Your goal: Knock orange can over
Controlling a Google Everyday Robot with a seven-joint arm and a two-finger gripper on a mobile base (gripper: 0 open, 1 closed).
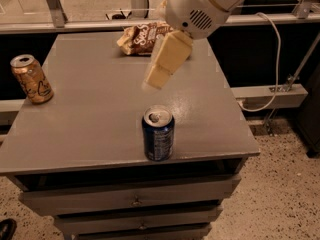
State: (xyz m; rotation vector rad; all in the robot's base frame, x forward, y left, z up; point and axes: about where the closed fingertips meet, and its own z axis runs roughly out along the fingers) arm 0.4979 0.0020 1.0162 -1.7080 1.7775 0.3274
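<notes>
Dim, warm light, with a soft glare patch on the table (toward its right edge). The gripper, above mid-table, shows pale.

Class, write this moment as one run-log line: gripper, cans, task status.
gripper: raised over table middle | orange can: upright, left edge, untouched | blue can: upright, front | status: not yet knocked

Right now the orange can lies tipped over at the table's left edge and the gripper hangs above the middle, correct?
No: the camera view shows the orange can standing upright at the table's left edge. The gripper does hang above the middle.
</notes>
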